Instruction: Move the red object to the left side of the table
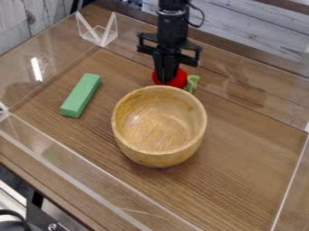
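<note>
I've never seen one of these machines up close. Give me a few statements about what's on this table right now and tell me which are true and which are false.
1. The gripper is closed on the red toy fruit. True.
2. The red toy fruit lies inside the wooden bowl. False: it sits on the table just behind the bowl, which is empty.
3. The green block lies to the left of the bowl in the picture. True.
4. The green block leans against the bowl. False: bare tabletop shows between them.
5. The gripper points down at the table. True.
</note>
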Action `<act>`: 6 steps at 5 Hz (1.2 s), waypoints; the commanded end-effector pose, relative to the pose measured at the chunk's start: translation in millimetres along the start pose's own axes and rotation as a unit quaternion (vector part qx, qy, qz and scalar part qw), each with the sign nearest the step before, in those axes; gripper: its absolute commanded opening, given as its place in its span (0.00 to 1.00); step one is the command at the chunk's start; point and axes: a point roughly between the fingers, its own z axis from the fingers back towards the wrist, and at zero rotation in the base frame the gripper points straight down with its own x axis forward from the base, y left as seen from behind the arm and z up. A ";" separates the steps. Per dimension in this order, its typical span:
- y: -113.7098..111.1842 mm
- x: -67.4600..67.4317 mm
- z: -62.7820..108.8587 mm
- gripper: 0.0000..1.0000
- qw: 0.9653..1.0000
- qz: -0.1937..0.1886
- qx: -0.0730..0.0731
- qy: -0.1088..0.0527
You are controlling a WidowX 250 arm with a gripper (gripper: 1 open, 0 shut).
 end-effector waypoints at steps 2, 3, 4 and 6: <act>17.1 0.5 81.4 0.00 0.997 0.005 -0.027 -0.073; 11.4 0.1 75.9 1.00 0.997 0.010 -0.025 -0.065; 8.1 -3.2 65.0 1.00 0.998 0.010 -0.023 -0.055; -10.5 -7.1 33.7 1.00 0.999 -0.012 -0.020 -0.043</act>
